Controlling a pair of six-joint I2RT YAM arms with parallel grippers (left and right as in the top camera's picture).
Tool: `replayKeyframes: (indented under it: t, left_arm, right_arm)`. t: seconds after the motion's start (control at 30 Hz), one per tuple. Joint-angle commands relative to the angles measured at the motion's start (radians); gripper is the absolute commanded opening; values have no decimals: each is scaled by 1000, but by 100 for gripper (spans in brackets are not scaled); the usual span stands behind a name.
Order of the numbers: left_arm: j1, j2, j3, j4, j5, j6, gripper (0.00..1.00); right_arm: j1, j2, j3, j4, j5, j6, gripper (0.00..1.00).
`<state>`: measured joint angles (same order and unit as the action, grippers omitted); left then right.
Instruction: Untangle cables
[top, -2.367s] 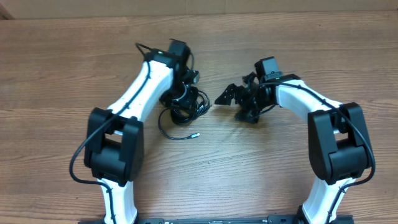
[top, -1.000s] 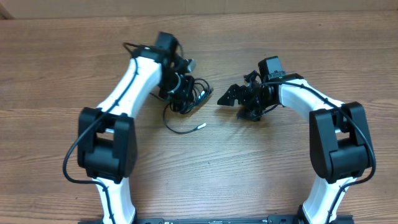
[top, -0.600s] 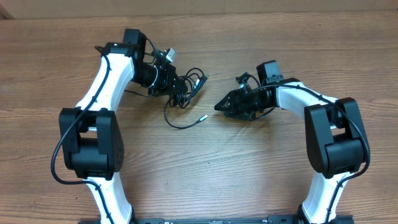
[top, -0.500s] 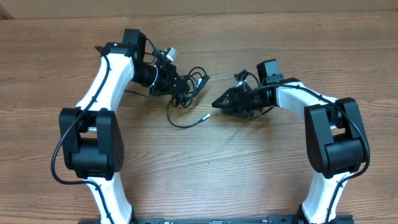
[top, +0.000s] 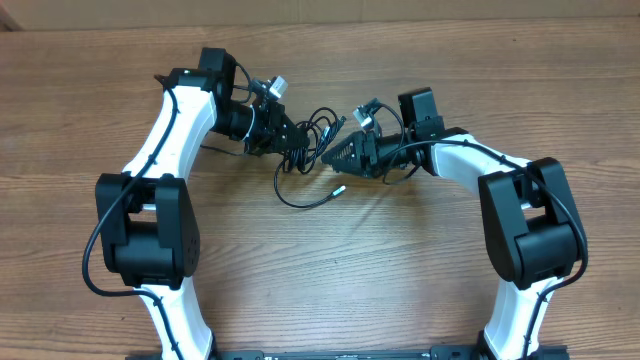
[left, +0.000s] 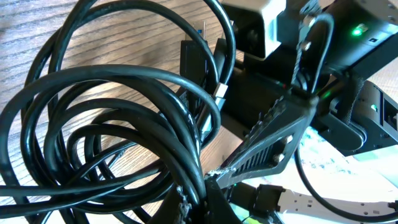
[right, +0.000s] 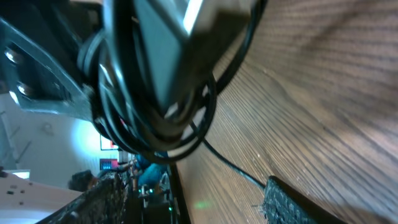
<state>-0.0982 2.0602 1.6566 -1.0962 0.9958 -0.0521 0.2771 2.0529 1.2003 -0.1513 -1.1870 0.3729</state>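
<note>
Left arm arches toward the far edge, wrist turned inward. Its left tool (top: 286, 137) pinches the cables (top: 320, 127). Right arm reaches across to meet it. I read the right tool (top: 338, 160) as spread, tips just beside the bundle. Cables sit mid-table (top: 400, 270), nearer the far edge: tight overlapping black coils, one loose tail curling toward the near edge, ending in a small pale plug (top: 337, 190).
</note>
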Motion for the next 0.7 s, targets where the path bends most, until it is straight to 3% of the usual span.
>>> replayKeyframes:
  t: [0.0,0.2,0.67]
  left_arm:
    - [-9,-2,16,-5,45,7,4]
    - [-9,-2,16,-9,50,8,4]
    - [-14,-2,16,-13,91,8,4]
  right_arm:
    - [-2,6,-3,35,-19,86,68]
    - [-1,6,-3,73,100,197,56]
    - [30,6,-3,164,145,296,55]
